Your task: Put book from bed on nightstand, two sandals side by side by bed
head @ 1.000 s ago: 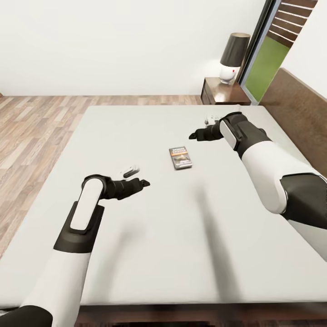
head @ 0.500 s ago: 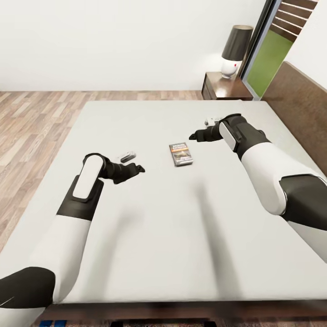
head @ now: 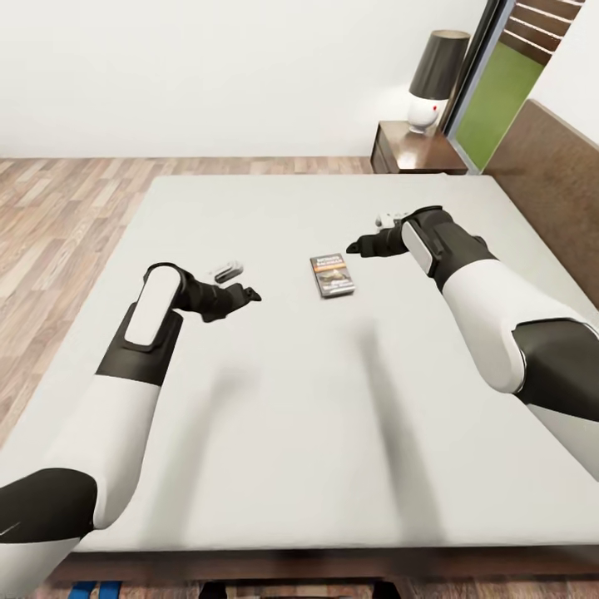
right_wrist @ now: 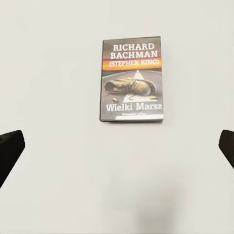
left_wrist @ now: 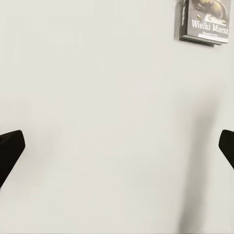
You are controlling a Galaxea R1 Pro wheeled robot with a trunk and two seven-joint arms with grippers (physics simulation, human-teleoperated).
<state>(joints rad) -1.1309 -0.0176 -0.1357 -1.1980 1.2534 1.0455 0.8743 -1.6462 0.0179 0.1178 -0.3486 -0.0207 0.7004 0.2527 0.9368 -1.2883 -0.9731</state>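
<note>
At the near edge of the head view both arms reach out over the bed (head: 274, 433), white forearms bent at dark elbows and ending in black wrists. The left hand (head: 248, 294) hangs over the mattress on the left of centre, pointing toward the middle of the bed; in the left wrist view its two black fingertips (left_wrist: 10, 148) sit at opposite edges with bare mattress between them, so the hand is released and holds nothing. The right hand (head: 356, 247) is stretched a little farther out, angled inward and down from the right side; its fingertips (right_wrist: 9, 146) likewise stand wide apart, spread and empty, above the sheet. Between the two hands, nearer the right one, the book (head: 332, 275) lies flat and face up on the pale mattress, touched by neither. Its dark cover carries white "RICHARD BACHMAN" lettering, an orange band reading "(STEPHEN KING)", a picture of a worn shoe on a road, and the title "Wielki Marsz". Beyond the far corner of the bed, the nightstand (head: 416, 154) stands against the white wall beside the headboard (head: 549, 179), bearing a dark-shaded lamp (head: 434, 79), with the glass window (head: 499, 91) just beside it.
</note>
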